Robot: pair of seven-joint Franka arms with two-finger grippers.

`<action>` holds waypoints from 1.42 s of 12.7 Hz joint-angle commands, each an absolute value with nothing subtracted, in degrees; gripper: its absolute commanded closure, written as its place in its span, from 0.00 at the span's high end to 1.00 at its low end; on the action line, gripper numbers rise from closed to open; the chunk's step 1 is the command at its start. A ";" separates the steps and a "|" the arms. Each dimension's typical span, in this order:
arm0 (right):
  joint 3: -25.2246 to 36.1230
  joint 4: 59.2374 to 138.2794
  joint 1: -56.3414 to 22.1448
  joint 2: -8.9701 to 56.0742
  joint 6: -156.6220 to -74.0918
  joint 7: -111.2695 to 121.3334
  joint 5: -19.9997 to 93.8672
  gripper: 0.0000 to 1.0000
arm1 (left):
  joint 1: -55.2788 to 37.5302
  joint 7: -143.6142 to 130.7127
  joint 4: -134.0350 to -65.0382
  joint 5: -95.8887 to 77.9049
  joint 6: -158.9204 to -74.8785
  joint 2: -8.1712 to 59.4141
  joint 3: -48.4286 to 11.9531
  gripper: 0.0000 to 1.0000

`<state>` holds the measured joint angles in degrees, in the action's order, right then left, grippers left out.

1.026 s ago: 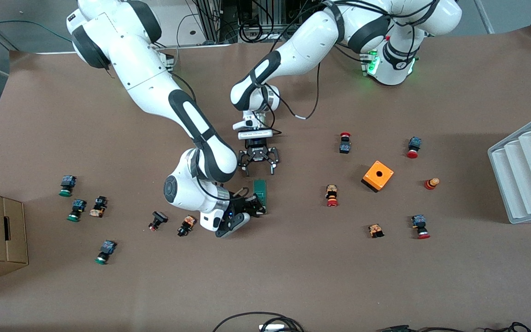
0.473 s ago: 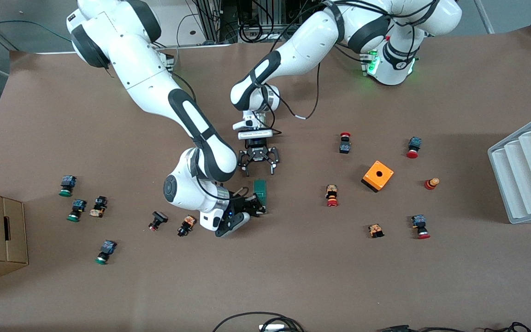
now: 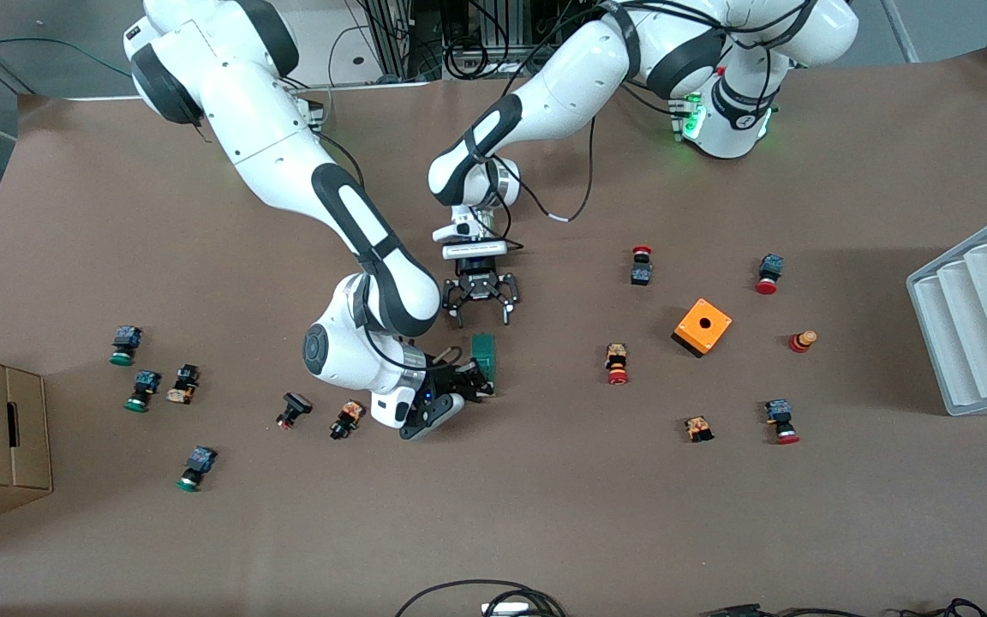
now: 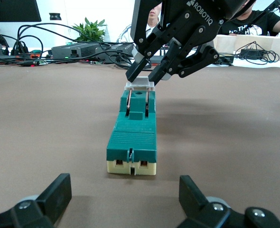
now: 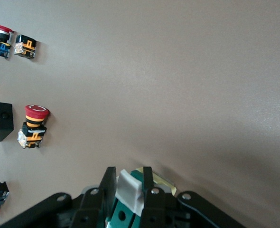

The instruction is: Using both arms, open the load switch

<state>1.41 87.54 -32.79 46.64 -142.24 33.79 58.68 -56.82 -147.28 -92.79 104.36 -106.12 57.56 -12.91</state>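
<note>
Two white arms met over the brown table (image 3: 545, 514) near its middle, where the load switch (image 3: 485, 351) lay flat, well apart from the orange box (image 3: 702, 326) toward the left arm's end. The right arm (image 3: 288, 154) reached down to the switch's end nearer the front camera, and the right gripper (image 3: 464, 381) pinched the white tab (image 5: 129, 191) between narrowed fingers, as its own wrist view and the left wrist view both showed. The left arm (image 3: 545, 94) held the left gripper (image 3: 483, 317) low just above the table at the switch's other end, fingers spread wide on either side of the green body's line and touching nothing. The job looked about half set up: the tab was gripped, but the body was not yet clamped and the switch appeared unopened. What remained, by the look of it, was for the left gripper to close on the body so the tab could be pulled. Small push buttons (image 3: 618, 363) lay scattered around, clear of the work.
</note>
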 commanded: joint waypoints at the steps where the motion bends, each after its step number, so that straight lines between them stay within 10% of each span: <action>1: 1.76 91.23 -33.58 43.86 -142.56 34.72 60.64 0.28 | -56.43 -148.89 -91.67 104.77 -107.14 60.38 -12.48 1.00; 18: 1.76 94.22 -34.37 40.96 -142.56 34.63 60.64 0.28 | -56.43 -148.89 -91.67 104.77 -107.14 60.38 -12.48 1.00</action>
